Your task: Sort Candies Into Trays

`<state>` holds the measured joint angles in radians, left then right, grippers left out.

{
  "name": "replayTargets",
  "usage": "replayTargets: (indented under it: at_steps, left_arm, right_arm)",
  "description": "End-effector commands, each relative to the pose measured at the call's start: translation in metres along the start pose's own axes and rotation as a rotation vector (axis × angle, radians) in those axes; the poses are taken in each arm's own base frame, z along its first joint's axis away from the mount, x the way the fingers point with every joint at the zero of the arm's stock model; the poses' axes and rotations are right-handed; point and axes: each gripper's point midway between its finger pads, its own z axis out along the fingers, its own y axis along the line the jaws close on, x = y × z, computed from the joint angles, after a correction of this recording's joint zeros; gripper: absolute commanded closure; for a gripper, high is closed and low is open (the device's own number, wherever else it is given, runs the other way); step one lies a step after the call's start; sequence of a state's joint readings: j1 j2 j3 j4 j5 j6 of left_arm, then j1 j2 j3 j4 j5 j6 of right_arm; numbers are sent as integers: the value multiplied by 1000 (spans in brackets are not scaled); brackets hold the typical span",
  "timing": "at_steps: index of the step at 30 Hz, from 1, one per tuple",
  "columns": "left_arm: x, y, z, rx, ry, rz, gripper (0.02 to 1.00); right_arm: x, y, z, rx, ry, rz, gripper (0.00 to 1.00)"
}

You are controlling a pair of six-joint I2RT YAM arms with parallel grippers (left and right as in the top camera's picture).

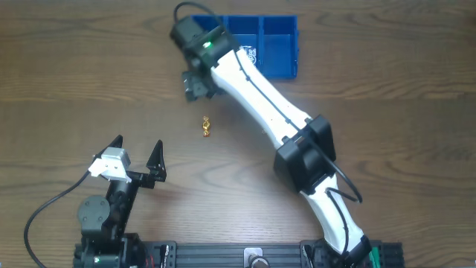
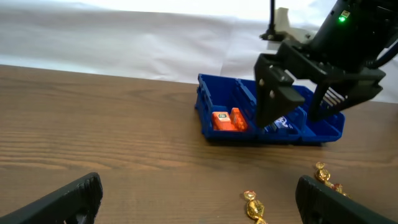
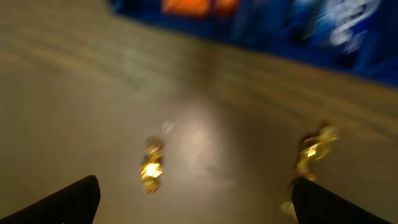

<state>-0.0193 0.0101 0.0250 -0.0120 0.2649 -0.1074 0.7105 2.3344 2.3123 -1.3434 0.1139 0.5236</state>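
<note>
A blue tray (image 1: 279, 46) with several compartments stands at the far middle of the table. In the left wrist view one compartment holds orange candies (image 2: 227, 120) and the one beside it holds blue-wrapped candy (image 2: 280, 123). A gold-wrapped candy (image 1: 206, 127) lies on the wood in front of the tray. My right gripper (image 1: 197, 84) hangs open just in front of the tray's left end, above two gold candies (image 3: 151, 167) (image 3: 314, 149). My left gripper (image 1: 137, 155) stands open and holds nothing near its base, short of the gold candies (image 2: 254, 205) (image 2: 326, 177).
The right arm (image 1: 260, 97) stretches diagonally across the middle of the table from its base at the bottom right. Bare wood (image 1: 74, 74) lies to the left and far right. A white wall (image 2: 124, 43) rises behind the table.
</note>
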Motion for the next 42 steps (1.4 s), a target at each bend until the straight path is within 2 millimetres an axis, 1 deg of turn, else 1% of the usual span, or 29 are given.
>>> replayTargets:
  at_steps: [1,7,10,14,16,22,26,27,29,36,42]
  left_arm:
    - [18,-2,1,24,54,-17,20]
    - [18,-2,1,24,54,-17,23]
    - [18,-2,1,24,54,-17,20]
    - [18,-2,1,24,54,-17,20]
    - [18,-2,1,24,54,-17,20]
    - [18,-2,1,24,54,-17,23]
    - [18,-2,1,24,54,-17,20]
    - [18,-2,1,24,54,-17,20]
    - [18,-2,1,24,54,-17,20]
    - [18,-2,1,24,54,-17,20]
    - [18,-2,1,24,54,-17,20]
  right_arm:
    - [28,25,-2,-21,39,28,1]
    - [57,40,33,-32,110,25,1]
    - [63,42,47,-32,114,27,1]
    - [66,42,61,-34,110,37,12]
    - [66,40,66,-21,100,51,36]
    - [65,39,74,-21,88,55,86]
    - [65,41,81,-26,78,65,137]
    - [66,38,84,-15,75,91,165]
    - [67,35,87,-5,74,111,183]
    - [64,35,88,-1,60,138,237]
    - [61,33,92,12,44,160,318]
